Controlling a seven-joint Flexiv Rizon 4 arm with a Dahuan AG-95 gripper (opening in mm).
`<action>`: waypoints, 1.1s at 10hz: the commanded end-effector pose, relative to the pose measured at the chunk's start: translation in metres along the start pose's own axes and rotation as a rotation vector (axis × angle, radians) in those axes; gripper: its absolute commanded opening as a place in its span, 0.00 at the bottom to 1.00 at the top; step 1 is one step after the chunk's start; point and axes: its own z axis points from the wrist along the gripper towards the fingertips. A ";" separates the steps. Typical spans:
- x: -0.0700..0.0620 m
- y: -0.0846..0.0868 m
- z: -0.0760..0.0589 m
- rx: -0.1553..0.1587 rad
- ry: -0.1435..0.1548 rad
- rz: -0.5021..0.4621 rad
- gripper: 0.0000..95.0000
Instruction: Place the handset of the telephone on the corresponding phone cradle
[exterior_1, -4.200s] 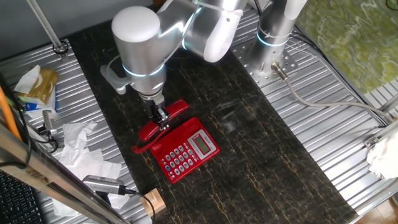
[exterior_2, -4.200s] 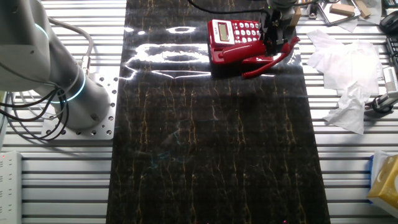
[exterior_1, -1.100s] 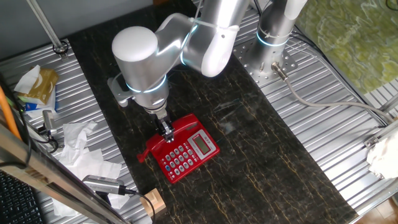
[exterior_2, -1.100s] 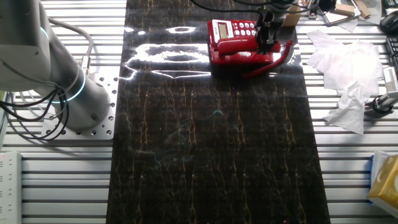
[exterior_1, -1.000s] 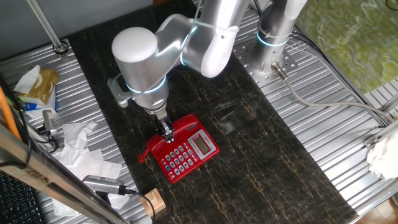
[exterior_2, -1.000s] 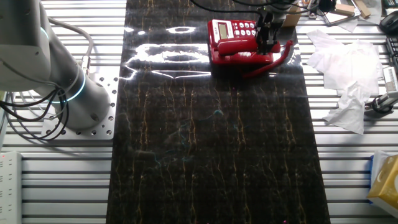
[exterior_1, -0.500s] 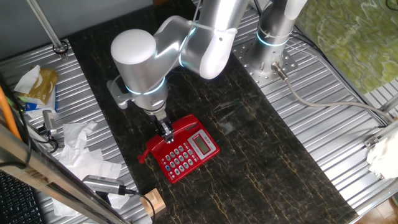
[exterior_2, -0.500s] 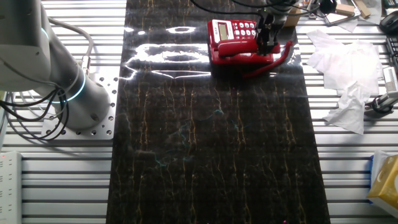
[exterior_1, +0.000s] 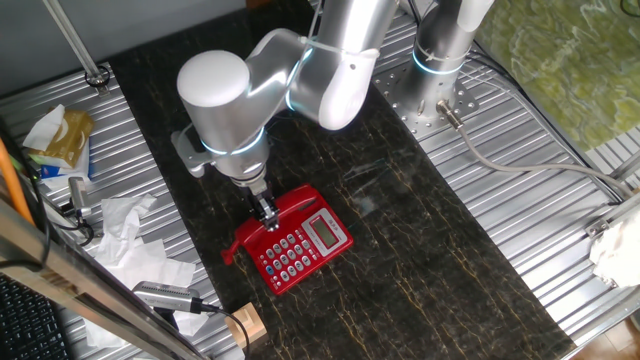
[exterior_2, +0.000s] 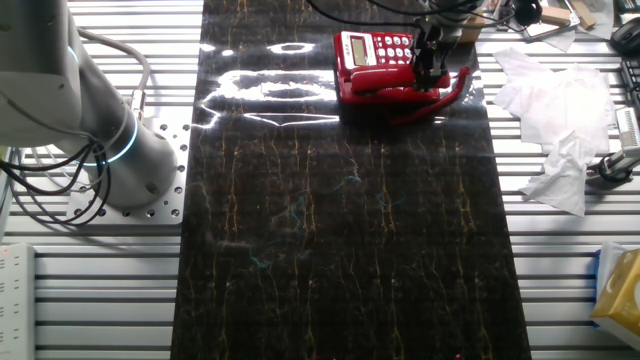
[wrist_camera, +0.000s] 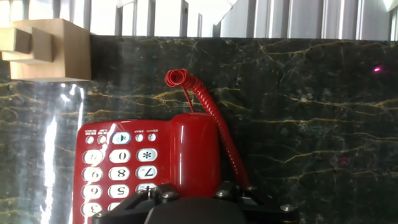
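One telephone (exterior_1: 298, 243), red plastic, squarish base with pale keys and a small display, stands on the dark marbled table (exterior_1: 430, 260) toward its cluttered end. One handset (wrist_camera: 194, 152), glossy red, slim and long, lies lengthwise along the edge of the base beside the keypad, that is, over the phone cradle (exterior_2: 385, 82), whose recess it covers in all three views. Seating: in the hand view the handset runs parallel to the key columns and shows no obvious tilt; whether both ends are fully down in the recess cannot be told. One coiled red cord (wrist_camera: 208, 112) runs off the far end of the handset, ending in a curl on the tabletop just beyond the phone. One gripper (exterior_1: 265, 209), at the end of the silver arm, stands directly over the middle of the handset, close above or on it. Jaws: fingertips are hidden below the edge of the hand view and too small in the fixed views, so whether they are apart or clamped on the handset cannot be told. One wooden block (wrist_camera: 46, 48) sits near the far corner of the table, apart from the phone. Progress, as a judgement: the carry and set-down appear complete or very nearly so. Outstanding: release of the handset if held, a straight lift clear of the cord, and confirmation that the handset rests level.
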 end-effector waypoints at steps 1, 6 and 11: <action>0.000 0.000 0.000 -0.002 0.004 0.000 0.00; 0.001 0.002 0.004 -0.010 0.013 0.016 0.00; 0.000 0.001 0.010 -0.023 0.002 0.011 0.00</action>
